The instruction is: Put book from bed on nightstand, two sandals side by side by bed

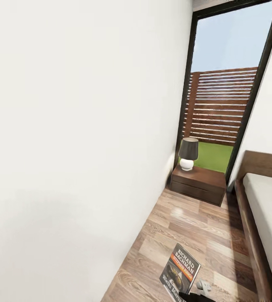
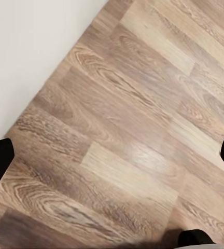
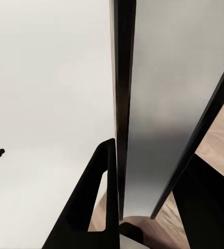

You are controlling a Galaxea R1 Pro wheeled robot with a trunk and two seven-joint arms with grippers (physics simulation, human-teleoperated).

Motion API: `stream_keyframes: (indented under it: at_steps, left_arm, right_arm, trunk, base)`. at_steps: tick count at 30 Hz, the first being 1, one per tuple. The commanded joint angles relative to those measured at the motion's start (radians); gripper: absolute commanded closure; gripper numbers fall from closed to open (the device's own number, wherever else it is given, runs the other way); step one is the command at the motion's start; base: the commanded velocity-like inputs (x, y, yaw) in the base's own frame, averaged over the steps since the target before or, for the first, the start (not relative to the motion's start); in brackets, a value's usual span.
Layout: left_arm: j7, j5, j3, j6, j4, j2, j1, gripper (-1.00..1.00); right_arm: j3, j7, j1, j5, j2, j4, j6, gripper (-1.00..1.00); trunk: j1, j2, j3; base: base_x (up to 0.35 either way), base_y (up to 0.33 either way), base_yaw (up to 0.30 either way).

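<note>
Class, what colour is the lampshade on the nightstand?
Dark brown lampshade, over a white base; head view.

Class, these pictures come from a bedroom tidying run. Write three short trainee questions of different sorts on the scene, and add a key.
1. True or false: the book lies on the bed.
2. What stands on the nightstand? A) a lamp B) a sandal C) a vase
3. Fill in: through the window a slatted wooden ____ shows.

Key: 1 false, it is upright above the floor; 2 A; 3 fence.
</note>
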Motion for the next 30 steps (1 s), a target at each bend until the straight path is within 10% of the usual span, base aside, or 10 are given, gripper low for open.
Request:
stream_keyframes:
  at_steps: [1, 30]
  left_arm:
    - [-0.007, 0.002, 0.007, 0.000, 0.001, 0.000, -0.001, -1.00]
    - [-0.007, 0.002, 0.007, 0.000, 0.001, 0.000, -0.001, -1.00]
  right_arm:
    - [0.005, 0.005, -0.001, -0.010, 0.000, 0.001, 0.000, 1.00]
    - [0.005, 0.005, -0.001, -0.010, 0.000, 0.001, 0.000, 1.00]
  trunk:
    - [0.000, -0.001, -0.001]
    - [0.000, -0.001, -0.001]
  base:
    - [0.000, 0.000, -0.244]
    - [0.000, 0.000, -0.245]
